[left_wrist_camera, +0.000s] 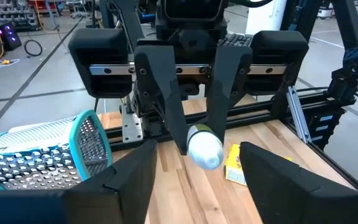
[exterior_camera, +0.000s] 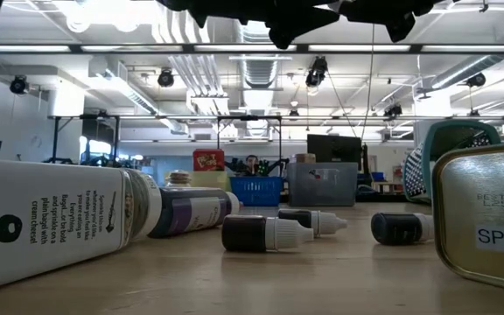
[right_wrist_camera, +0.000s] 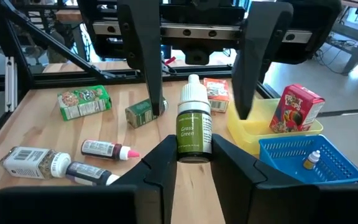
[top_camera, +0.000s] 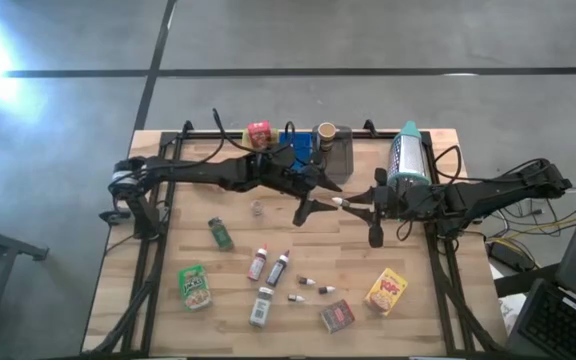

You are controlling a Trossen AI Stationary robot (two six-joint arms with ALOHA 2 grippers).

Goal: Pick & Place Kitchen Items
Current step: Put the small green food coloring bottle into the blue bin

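Note:
My right gripper [right_wrist_camera: 194, 155] is shut on a small green dropper bottle [right_wrist_camera: 194, 124] labelled "Grass Green", above the table's middle [top_camera: 342, 203]. My left gripper [top_camera: 320, 203] faces it from the left, open. Its fingers [right_wrist_camera: 149, 62] stand on either side of the bottle's white cap [left_wrist_camera: 204, 150] without touching. Further kitchen items lie on the near half of the table: a green pouch [top_camera: 220, 233], a green box [top_camera: 196, 287], two slim bottles [top_camera: 268, 265], a white jar [top_camera: 261, 305], vials [top_camera: 313, 284], a dark box [top_camera: 337, 316] and a yellow box [top_camera: 387, 291]. My right gripper pinches the green bottle by the base end of its body [right_wrist_camera: 194, 144] between the two fingers. It comes level from the table's right, with the fingers lying along the bottle. The bottle is lifted clear and lies level, its white cap [right_wrist_camera: 193, 84] pointing toward the table's left.
Along the far edge stand a yellow tray [top_camera: 268, 147] holding a red box [top_camera: 258, 134], a blue tray [top_camera: 296, 146] and a grey tray [top_camera: 336, 152] with a brown cup [top_camera: 325, 131]. A teal perforated utensil [top_camera: 407, 155] lies by the right arm. Black rails frame the table.

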